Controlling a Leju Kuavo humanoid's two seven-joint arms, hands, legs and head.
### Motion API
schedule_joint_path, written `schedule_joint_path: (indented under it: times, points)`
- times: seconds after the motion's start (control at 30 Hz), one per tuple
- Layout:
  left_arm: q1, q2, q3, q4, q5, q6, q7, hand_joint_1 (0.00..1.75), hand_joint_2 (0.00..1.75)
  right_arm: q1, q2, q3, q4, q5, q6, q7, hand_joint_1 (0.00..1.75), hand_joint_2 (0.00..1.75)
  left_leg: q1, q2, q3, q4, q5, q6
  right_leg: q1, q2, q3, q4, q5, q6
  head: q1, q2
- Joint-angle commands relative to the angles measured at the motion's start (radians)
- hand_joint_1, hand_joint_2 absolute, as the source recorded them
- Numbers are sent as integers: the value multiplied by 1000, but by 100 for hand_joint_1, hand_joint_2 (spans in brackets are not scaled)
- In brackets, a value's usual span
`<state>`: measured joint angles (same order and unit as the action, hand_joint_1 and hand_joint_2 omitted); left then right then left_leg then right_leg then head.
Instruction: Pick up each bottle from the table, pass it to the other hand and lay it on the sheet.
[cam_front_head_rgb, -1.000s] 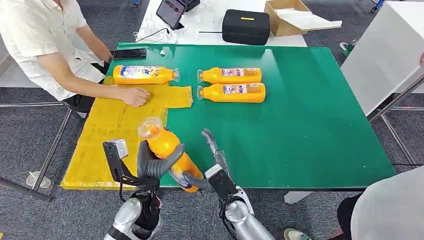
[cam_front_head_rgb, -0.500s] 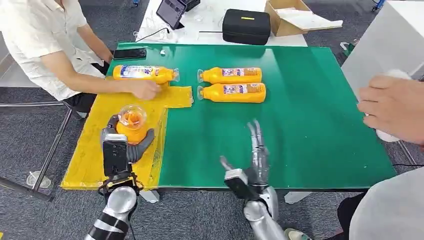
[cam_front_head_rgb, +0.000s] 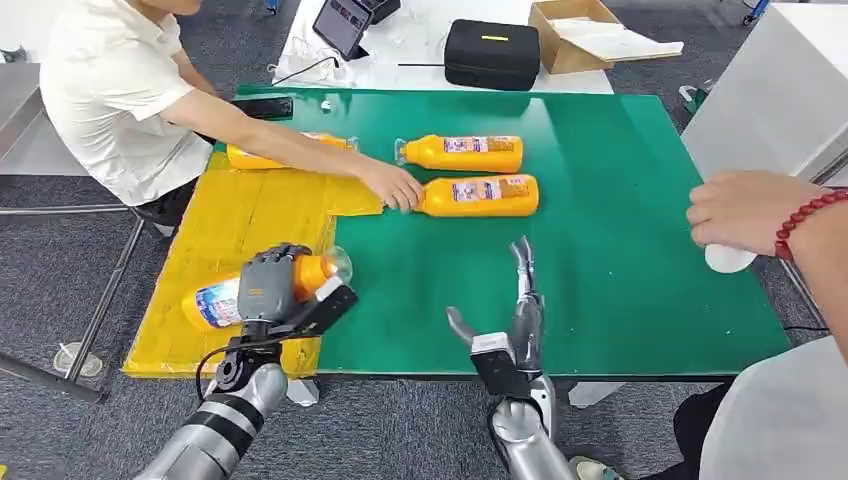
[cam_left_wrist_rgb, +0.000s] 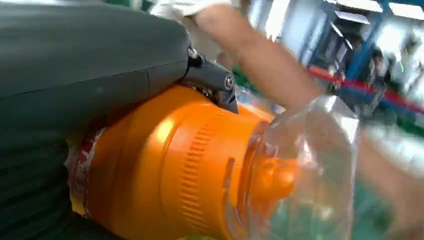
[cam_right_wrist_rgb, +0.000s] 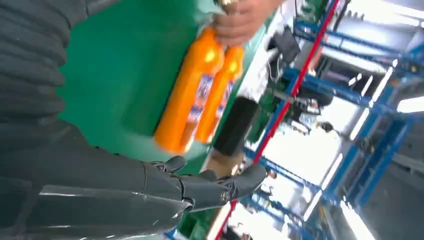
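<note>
— Start at the left hand (cam_front_head_rgb: 268, 284): what's it doing?

— It's wrapped around the orange bottle (cam_front_head_rgb: 222, 300), fingers over the body near the neck, the bottle lying on its side over the near part of the yellow sheet (cam_front_head_rgb: 222, 222), clear cap pointing right toward the green table (cam_front_head_rgb: 620, 230). From the left wrist camera the grey thumb sits over the bottle's shoulder (cam_left_wrist_rgb: 165, 165), just behind the ribbed collar.

— And the right hand (cam_front_head_rgb: 515, 325)?

— Empty, fingers stretched out and apart, hovering over the near edge of the table, well clear of anything.

— How would you say that bottle handles?

— My guess is rigid plastic, full, so fairly heavy and round enough to roll once let go. The glossy label looks slippery; the straight body is the place to grip, not the clear cap, which looks thin.

— What's left on the table?

— Two more bottles lying side by side at the far middle. A seated person's hand (cam_front_head_rgb: 396, 187) is on the cap end of the nearer bottle (cam_front_head_rgb: 478, 194); the farther bottle (cam_front_head_rgb: 462, 151) lies just beyond. Another bottle (cam_front_head_rgb: 250, 157) lies at the sheet's far edge, half hidden by that person's arm. A second person's hand with a red bead bracelet (cam_front_head_rgb: 745, 210) rests at the right edge
</note>
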<state>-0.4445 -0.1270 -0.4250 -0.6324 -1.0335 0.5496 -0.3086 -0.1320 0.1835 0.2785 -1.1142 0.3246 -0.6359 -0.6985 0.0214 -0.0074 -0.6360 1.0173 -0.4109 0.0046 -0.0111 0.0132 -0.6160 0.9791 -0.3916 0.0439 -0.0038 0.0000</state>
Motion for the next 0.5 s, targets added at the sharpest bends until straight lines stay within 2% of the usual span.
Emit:
schedule_joint_path:
  times: [0.03, 0.17, 0.2, 0.23, 0.27, 0.3, 0.33, 0.37, 0.5]
  points:
    - [-105, 28, -93, 241, -22, -32, -9, 175, 175, -73, -28, 71, 156, -12, 5, 0, 0, 175, 0, 2, 5, -1, -2, 1, 0, 0, 4, 0, -2, -2, 0, 0]
    - [-104, 28, -81, 242, 3, -72, -46, 173, 175, -72, -32, 81, 167, -18, 7, 0, 0, 175, 0, 2, 4, -1, -1, 1, 0, 0, 4, 0, -1, -1, 0, 0]
    - [-104, 30, -87, 242, 0, -80, -62, 75, 175, -73, -31, 86, 174, -21, 12, 0, 0, 175, 0, 2, 4, -1, -1, 1, 0, 1, 3, 0, -1, -1, 0, 0]
    - [-106, 31, -91, 250, 0, -108, -68, 54, 175, -72, -32, 92, 177, -27, 9, 0, 0, 175, -1, 2, 5, -1, -1, 1, 0, 1, 4, 0, -1, -2, 0, 0]
    - [-105, 30, -94, 256, 0, -124, -69, 12, 175, -71, -32, 94, 182, -27, 10, 0, 0, 175, 0, 2, 4, -1, -1, 0, 0, 1, 3, 0, -1, -2, 0, 0]
    - [-106, 27, -85, 255, 17, -164, -79, 0, 175, -72, -32, 98, 187, -35, 8, 0, 0, 175, 0, 2, 4, -1, -1, 0, 0, 0, 3, 0, -1, -2, 0, 0]
    - [-103, 21, -75, 257, 35, -204, -80, 0, 175, -71, -33, 101, 189, -42, 3, 0, 0, 175, -1, 2, 7, -1, -2, 1, 0, 0, 6, 0, -2, -3, 0, 0]
    - [-99, 22, -89, 250, 28, -236, -80, 0, 175, -70, -37, 108, 187, -51, 0, 0, 0, 175, 0, 2, 3, -1, -1, 1, 0, 0, 3, 0, -1, -2, 0, 0]
    - [-111, 23, -102, 261, 34, -335, -71, 0, 175, -78, -38, 117, 194, -62, 0, 0, 0, 175, 0, 1, 3, -1, -1, 0, 0, 0, 2, 0, -1, -1, 0, 0]
